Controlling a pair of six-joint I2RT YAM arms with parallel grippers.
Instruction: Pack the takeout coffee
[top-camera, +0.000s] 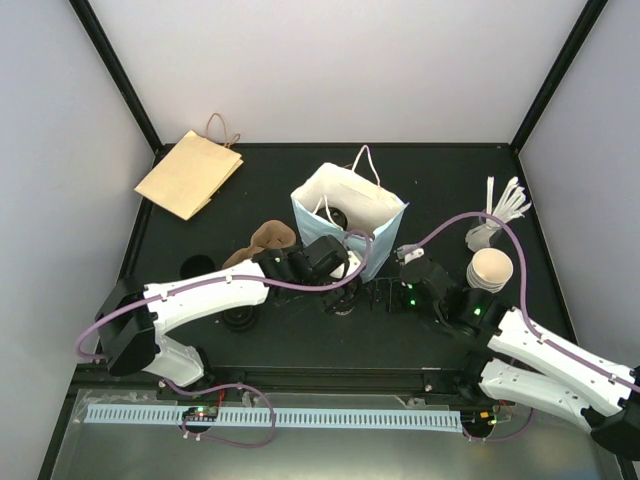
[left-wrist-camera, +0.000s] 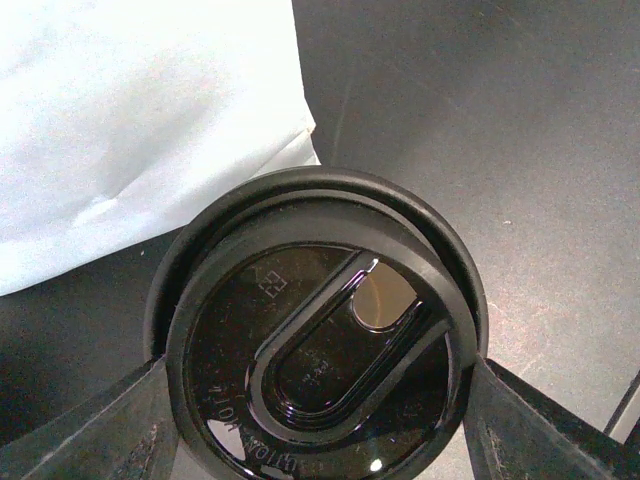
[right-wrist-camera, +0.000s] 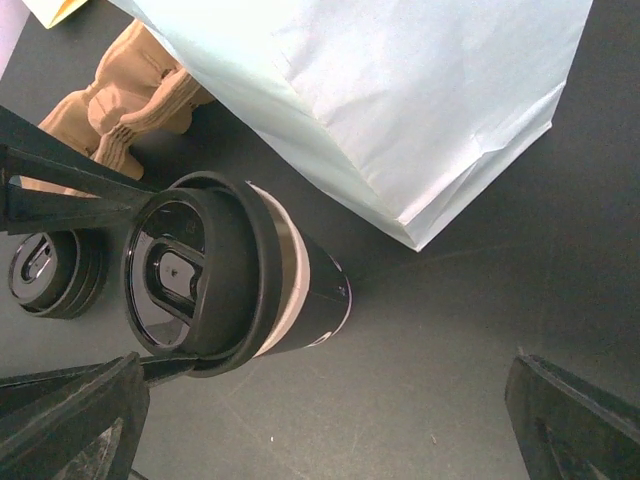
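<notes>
Black worktop (top-camera: 440, 170) from edge to edge, boxed in by pale walls left, far and right. Two white arms on it, reaching from the near edge toward the middle.

Left arm (top-camera: 200, 295) stretched rightward, ending in the left claw (left-wrist-camera: 318, 365). Clenched on the takeout coffee (right-wrist-camera: 235, 275), one finger (left-wrist-camera: 90, 430) pressed to each side of the round black lid. Seen from straight above in the left wrist view.

Right arm (top-camera: 540, 345) angled in from the near right, ending in the right claw (right-wrist-camera: 322, 385). Released, spread wide, holding nothing. Aimed at the cup from its right, apart from it.

Pale paper bag (top-camera: 345, 215) upright at mid-worktop, mouth open, cord handles up. Flat brown paper bag (top-camera: 188, 173) at the far left corner, well apart from the rest. Brown moulded cardboard carrier (top-camera: 265, 240) just left of the pale bag.

Stack of lidless white cups (top-camera: 490, 268) at the right. White sticks (top-camera: 505, 205) just beyond it, too small to name.

Takeout coffee just near of the pale bag's near corner, between the two claws. Lid on, sip hole showing. Pale band under the lid, dark below that. Impossible to tell whether resting on the worktop or lifted off it.

Loose black lids (right-wrist-camera: 55, 275) on the worktop left of the cup, near the carrier. Another dark round pile (top-camera: 197, 266) farther left, too small to make out.
</notes>
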